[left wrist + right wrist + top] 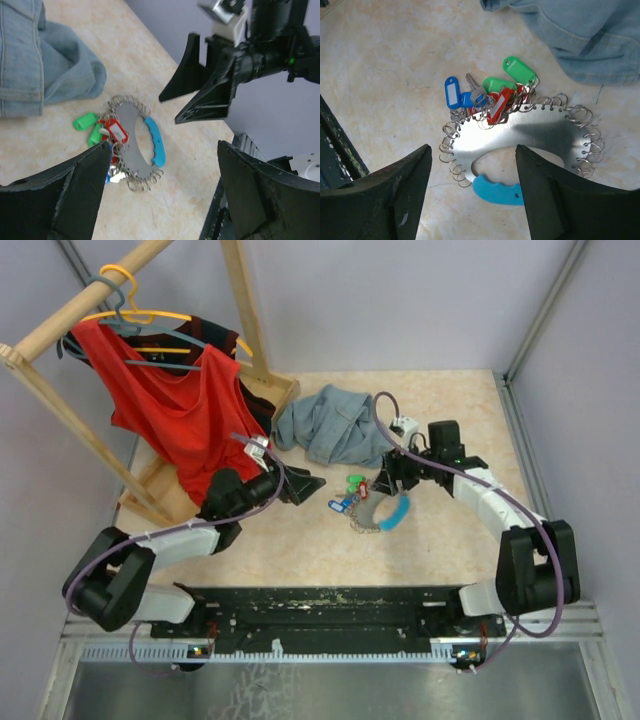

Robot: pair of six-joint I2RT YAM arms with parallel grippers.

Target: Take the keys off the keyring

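1. The keyring (385, 512) lies flat on the table (450, 410), just right of centre in the top view and below the denim cloth (325, 425). It is a grey metal plate with a light blue grip and small wire rings around its edge.
2. The keys (490, 95) bunch at the plate's upper left edge in the right wrist view, with green, red and blue plastic tags. We can't tell which ring each one hangs on, as the tags overlap.
3. The left gripper (164, 147) is released, jaws wide and nothing between them. It is left of the keys in the top view, not touching.
4. The right gripper (472, 150) is closing but still empty, with its jaws spread above the plate and blue grip.
5. Handling, as we judge it: the plate looks thin, stiff and slick, so it is hard to lift off the table. The blue grip is thicker and is the best place to hold it.
6. The keys look light and loose. We'd pinch one tag by its flat faces while the other claw pins the plate.
7. The wire rings look springy, so a tag may snag or drag the plate along.
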